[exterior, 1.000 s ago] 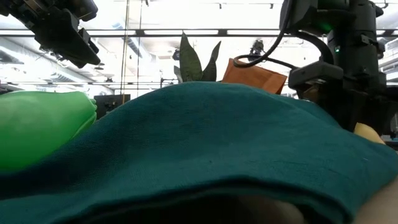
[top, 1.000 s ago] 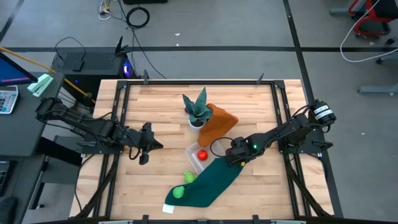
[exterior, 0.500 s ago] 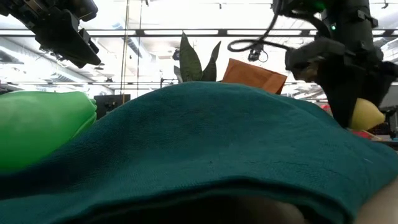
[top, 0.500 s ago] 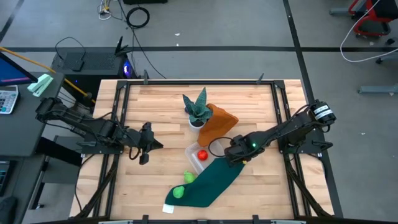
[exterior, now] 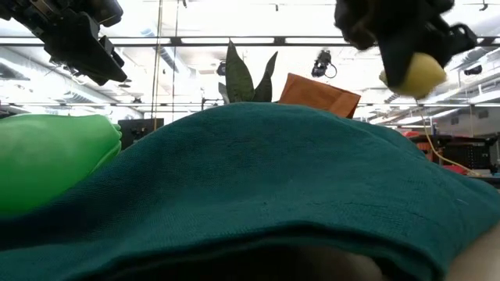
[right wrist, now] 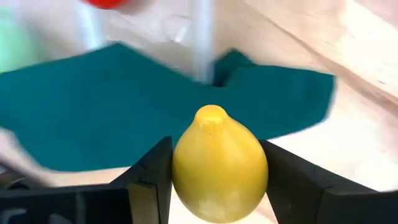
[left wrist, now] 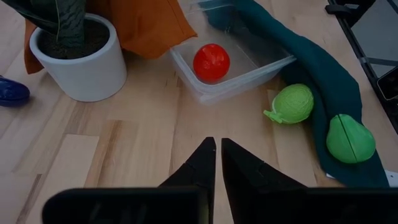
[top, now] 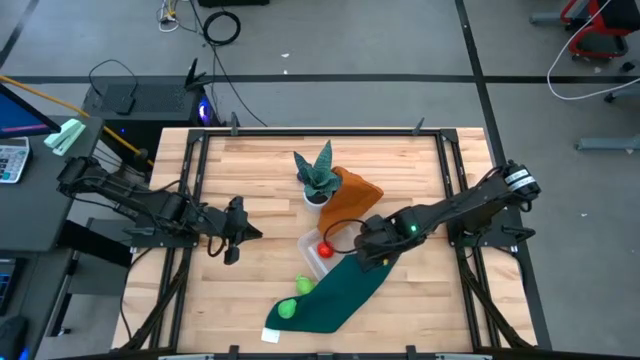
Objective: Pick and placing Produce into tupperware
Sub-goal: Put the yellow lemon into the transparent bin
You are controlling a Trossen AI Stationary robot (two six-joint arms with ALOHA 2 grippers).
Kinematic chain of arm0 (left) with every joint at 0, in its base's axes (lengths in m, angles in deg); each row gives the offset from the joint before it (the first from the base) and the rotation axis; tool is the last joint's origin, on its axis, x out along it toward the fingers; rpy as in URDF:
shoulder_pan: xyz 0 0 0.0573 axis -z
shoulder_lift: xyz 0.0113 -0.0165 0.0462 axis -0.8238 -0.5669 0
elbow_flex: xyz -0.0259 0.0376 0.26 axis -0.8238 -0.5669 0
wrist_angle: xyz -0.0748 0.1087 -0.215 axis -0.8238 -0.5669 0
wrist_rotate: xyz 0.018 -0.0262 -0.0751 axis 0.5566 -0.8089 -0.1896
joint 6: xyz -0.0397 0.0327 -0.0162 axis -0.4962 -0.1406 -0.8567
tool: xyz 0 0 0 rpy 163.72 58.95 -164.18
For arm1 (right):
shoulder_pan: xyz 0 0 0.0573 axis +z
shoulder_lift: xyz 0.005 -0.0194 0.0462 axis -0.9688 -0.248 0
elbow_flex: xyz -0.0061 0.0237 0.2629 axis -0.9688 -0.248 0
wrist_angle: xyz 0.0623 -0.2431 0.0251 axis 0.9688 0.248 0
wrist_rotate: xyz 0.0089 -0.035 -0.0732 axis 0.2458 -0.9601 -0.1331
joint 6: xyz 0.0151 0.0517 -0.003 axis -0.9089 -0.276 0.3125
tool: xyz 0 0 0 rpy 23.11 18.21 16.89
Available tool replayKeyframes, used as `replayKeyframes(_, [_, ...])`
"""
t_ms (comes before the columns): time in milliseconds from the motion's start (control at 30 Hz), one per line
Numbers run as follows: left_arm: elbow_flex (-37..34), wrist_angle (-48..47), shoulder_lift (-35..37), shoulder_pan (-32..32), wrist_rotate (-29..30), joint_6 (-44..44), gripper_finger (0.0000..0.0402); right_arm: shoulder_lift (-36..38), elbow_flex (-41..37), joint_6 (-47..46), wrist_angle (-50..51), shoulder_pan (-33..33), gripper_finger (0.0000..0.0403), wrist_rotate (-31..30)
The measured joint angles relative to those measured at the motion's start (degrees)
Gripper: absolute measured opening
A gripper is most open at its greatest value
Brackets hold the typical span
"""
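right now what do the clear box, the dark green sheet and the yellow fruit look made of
Tupperware: clear, glossy plastic, since the wood shows through its walls.
Dark green sheet: soft matte fabric, draped in folds.
Yellow fruit: smooth, slightly shiny, likely moulded plastic, held between the right gripper's fingers.

No text, label, brand, number or sign can be read in any of the views.
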Motion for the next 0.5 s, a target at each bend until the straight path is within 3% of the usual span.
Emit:
replayKeyframes(267, [0.0,0.02,0.0,0.0,0.0,0.48,0.0023,-0.87,-0.81,-1.83,-14.06,2.43,0.0162,-4.57])
replayKeyframes(500, [0.0,-0.03,0.0,0.0,0.75,0.48,0.0033,-2.77,-1.48,3.81,-23.41,1.35,0.0162,-14.6])
